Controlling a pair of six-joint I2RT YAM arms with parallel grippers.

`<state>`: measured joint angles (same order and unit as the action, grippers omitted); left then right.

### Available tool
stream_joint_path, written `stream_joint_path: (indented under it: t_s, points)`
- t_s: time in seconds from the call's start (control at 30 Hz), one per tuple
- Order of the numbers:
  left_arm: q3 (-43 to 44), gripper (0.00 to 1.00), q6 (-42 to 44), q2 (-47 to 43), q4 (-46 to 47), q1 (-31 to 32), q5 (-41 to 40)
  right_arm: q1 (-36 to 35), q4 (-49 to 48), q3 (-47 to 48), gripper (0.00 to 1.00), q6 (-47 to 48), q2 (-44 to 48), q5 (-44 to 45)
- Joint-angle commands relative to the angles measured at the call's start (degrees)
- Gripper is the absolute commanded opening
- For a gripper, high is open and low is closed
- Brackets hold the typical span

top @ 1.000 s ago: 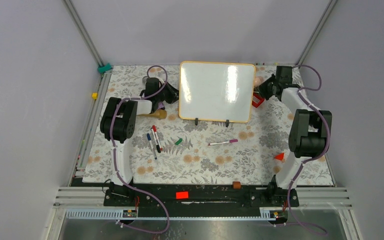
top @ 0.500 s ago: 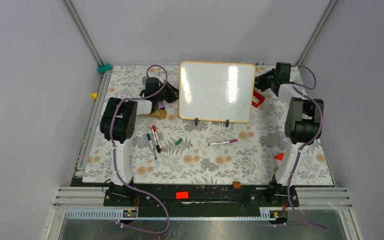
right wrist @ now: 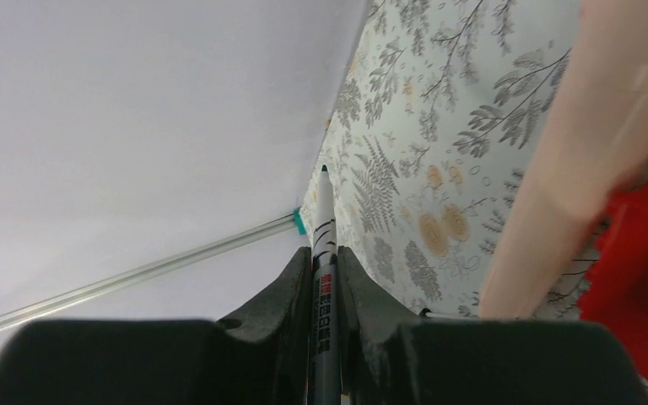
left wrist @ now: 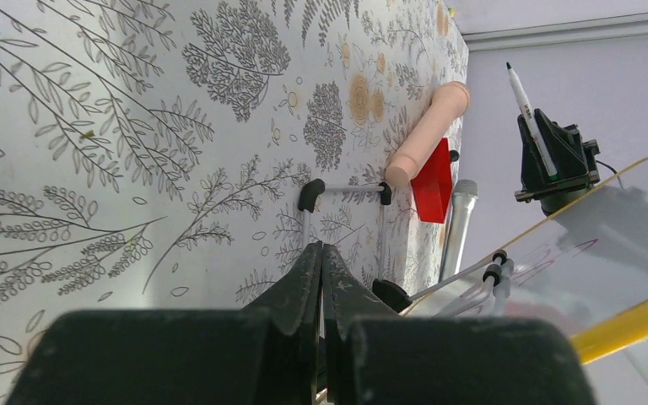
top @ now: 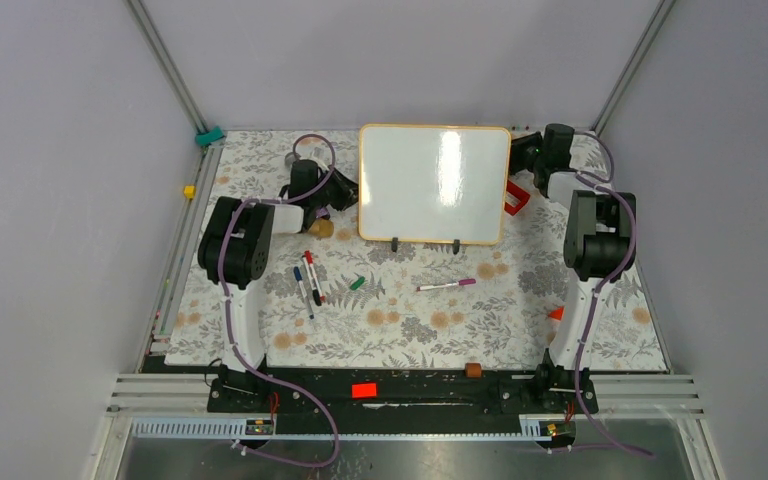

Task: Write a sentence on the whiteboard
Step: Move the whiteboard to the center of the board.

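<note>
Floral cloth (top: 410,320) carried blue and red pens (top: 307,278) beside the left arm. Just left of the whiteboard (top: 430,185), the left gripper (top: 343,190) had its jaws pressed together on nothing. The board stood upright between both grippers. Near the right gripper (top: 526,152) lay a red tool (top: 516,197). Its jaws, nearly closed, pinched a white marker (right wrist: 324,221) by the board's top right corner.
</note>
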<state>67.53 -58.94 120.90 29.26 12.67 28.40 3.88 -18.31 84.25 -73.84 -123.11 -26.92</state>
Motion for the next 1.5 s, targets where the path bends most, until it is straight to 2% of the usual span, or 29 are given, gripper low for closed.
stream_joint_path:
  t_s: [0.0, 0.93, 1.1, 1.47]
  points:
    - [-1.1, 0.0, 0.1, -5.0, 4.7, 1.5, 0.6, -1.3, -5.8, -1.2, 0.0, -3.8, 0.4, -3.6]
    - [-14.8, 0.0, 2.0, -16.7, 7.0, 3.3, -0.3, -1.3, -11.3, -20.6, 0.0, -2.9, 12.2, -3.9]
    - [-13.7, 0.0, 3.1, -16.3, 5.6, 3.4, -1.0, -1.1, -9.5, -20.2, 0.0, -1.4, 12.4, -3.5]
    - [-3.1, 0.0, 2.5, -7.3, 3.1, 3.5, 1.2, 0.0, -7.1, -17.1, 0.0, -0.7, 10.8, -4.8]
